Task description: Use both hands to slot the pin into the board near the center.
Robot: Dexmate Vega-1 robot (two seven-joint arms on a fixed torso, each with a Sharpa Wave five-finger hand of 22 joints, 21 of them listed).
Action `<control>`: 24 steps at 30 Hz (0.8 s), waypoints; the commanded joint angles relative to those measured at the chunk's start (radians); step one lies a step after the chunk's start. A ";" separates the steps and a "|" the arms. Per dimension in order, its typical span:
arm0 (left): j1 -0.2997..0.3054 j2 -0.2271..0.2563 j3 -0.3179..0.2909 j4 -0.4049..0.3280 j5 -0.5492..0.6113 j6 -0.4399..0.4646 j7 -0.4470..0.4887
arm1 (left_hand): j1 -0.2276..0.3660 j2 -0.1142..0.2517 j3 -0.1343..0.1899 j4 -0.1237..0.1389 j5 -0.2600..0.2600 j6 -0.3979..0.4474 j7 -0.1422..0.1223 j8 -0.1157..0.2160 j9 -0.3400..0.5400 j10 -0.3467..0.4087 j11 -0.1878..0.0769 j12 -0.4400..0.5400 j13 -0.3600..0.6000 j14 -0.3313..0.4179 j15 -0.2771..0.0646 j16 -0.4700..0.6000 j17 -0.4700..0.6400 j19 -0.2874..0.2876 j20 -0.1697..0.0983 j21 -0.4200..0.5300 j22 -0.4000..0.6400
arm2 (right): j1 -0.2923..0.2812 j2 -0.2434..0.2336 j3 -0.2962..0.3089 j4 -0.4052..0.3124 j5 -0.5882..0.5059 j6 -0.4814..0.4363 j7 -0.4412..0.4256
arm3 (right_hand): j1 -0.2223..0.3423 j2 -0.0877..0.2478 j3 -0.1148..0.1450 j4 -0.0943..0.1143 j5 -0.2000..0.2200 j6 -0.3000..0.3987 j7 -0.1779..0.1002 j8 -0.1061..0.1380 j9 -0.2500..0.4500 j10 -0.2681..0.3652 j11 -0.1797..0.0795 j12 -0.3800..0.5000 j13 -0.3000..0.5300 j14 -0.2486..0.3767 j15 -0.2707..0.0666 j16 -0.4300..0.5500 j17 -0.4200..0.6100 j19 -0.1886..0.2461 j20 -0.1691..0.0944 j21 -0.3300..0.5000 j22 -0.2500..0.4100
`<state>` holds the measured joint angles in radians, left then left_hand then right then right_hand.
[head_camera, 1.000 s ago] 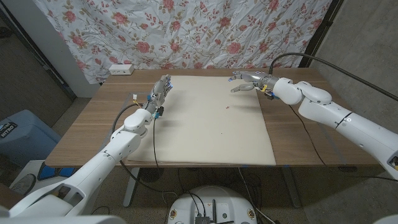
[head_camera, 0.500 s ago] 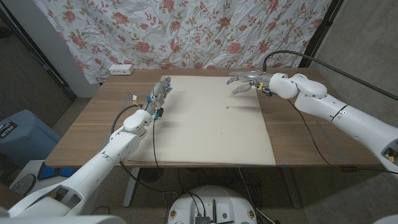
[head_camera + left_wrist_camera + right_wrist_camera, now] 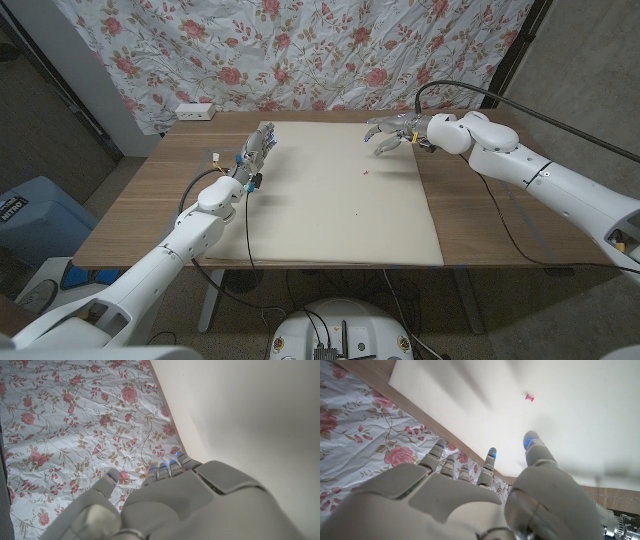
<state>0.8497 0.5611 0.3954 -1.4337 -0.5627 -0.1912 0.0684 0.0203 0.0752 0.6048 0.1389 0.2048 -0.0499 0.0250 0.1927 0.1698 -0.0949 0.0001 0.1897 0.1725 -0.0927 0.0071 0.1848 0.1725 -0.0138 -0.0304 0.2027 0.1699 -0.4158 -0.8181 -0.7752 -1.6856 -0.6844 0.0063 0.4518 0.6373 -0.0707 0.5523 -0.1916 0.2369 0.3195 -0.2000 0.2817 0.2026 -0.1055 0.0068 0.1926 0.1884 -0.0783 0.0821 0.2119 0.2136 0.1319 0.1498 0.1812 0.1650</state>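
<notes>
The right hand (image 3: 388, 131) hovers with fingers spread and empty over the far right part of the cream board (image 3: 340, 215), the small pink pin (image 3: 367, 172) lying loose on the board just short of its fingertips, toward the robot. The left hand (image 3: 257, 148) sits at the board's far left edge, fingers stretched out close together and holding nothing, well apart from the pin. A floral cloth (image 3: 300, 50) hangs beyond both hands, behind the wooden table (image 3: 140, 210).

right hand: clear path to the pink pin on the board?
Probably yes. The right hand hovers open over the board's far edge, and the pin lies loose just nearer the robot, with nothing between.
</notes>
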 commanded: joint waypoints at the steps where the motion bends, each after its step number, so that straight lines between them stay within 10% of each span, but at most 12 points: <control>1: -0.012 0.001 0.007 0.005 -0.002 0.012 -0.012 | 0.004 0.087 0.006 0.000 0.003 0.003 -0.001 -0.002 0.004 0.001 0.000 -0.002 0.003 0.005 0.001 0.000 0.002 0.007 -0.014 -0.001 0.003 | 0.034 0.021 -0.034 0.012 -0.065 -0.002 0.066 | 0.024 -0.006 0.007 0.001 -0.001 0.015 -0.008 0.011 0.004 0.008 -0.004 0.005 0.005 0.001 -0.004 0.003 0.002 0.001 0.010 0.003 0.003; 24: -0.019 -0.002 0.015 0.012 -0.005 0.030 -0.015 | 0.004 0.085 0.011 0.000 0.002 0.004 -0.002 -0.003 0.004 0.004 0.003 -0.002 0.003 0.017 0.004 0.001 0.002 0.012 -0.015 -0.002 0.003 | 0.082 0.061 -0.086 0.082 -0.131 0.076 0.093 | 0.084 -0.051 -0.017 0.019 -0.019 0.011 -0.011 0.024 0.013 0.135 0.063 0.027 0.005 0.039 0.013 0.013 -0.006 0.001 -0.097 0.013 0.005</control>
<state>0.8342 0.5619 0.4054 -1.4250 -0.5669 -0.1696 0.0550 0.0203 0.0752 0.6048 0.1389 0.2048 -0.0499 0.0250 0.1927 0.1698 -0.0949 0.0001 0.1897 0.1725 -0.0799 0.0127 0.1848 0.1725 -0.0084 -0.0359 0.2027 0.1699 -0.3496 -0.7721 -0.8400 -1.6274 -0.7833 0.0620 0.5352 0.7266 -0.1284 0.5355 -0.1748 0.2176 0.3286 -0.2093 0.3000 0.2118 0.0271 0.0608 0.2194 0.1883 -0.0476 0.0948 0.2196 0.2043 0.1283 0.0604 0.1891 0.1649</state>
